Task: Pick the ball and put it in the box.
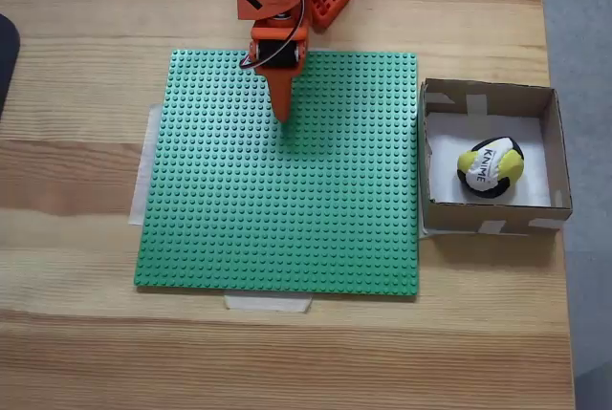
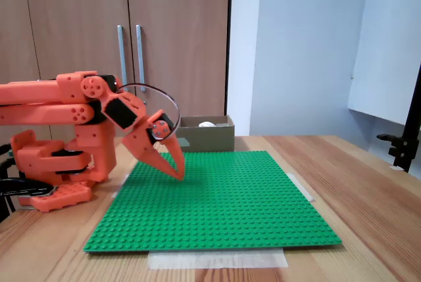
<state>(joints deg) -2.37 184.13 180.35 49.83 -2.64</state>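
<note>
Your orange gripper (image 1: 283,116) hangs over the upper left part of the green studded baseplate (image 1: 287,228), jaws drawn together to a narrow point and holding nothing, tip just above the studs in a fixed view (image 2: 179,175). From here little looks likely to go wrong with the ball itself; the risk is your arm: drop it any lower and the tip could snag on the studs, or a sweep to the right could knock the box (image 1: 556,147) off its taped spot. The ball (image 1: 491,168) sits inside that cardboard box on its white floor, at the plate's right edge, well apart from the claw, so the task looks done.
</note>
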